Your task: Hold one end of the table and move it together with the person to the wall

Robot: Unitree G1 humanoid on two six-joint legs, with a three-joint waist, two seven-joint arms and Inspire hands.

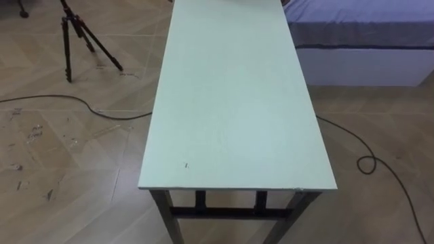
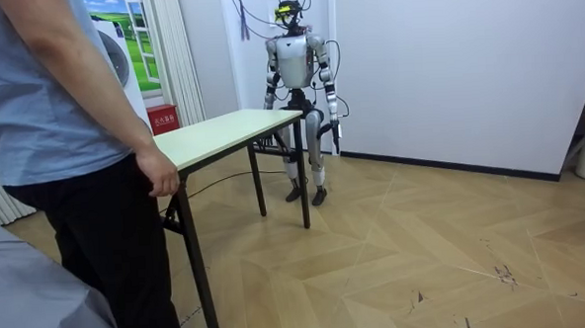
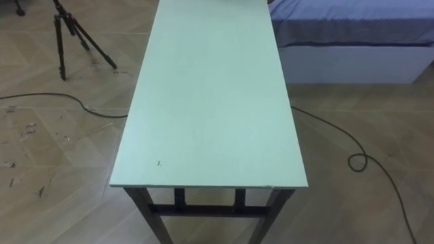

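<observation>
A long table (image 1: 230, 102) with a pale green top and dark legs stretches away from me, its near short edge low in my view. In the room view I stand at the far end of the table (image 2: 233, 125), close to that short edge. My left hand (image 2: 336, 123) hangs at my side with its fingers straight down, holding nothing. My right hand (image 2: 269, 104) sits low by the table's far corner. A person (image 2: 64, 144) stands at the opposite end, one hand (image 2: 159, 177) hanging right beside the table's edge.
A dark tripod (image 1: 74, 34) stands on the wooden floor to the table's left. A bed (image 1: 359, 34) with a blue cover lies at its right. Cables (image 1: 366, 163) trail over the floor on both sides. A white wall is behind me.
</observation>
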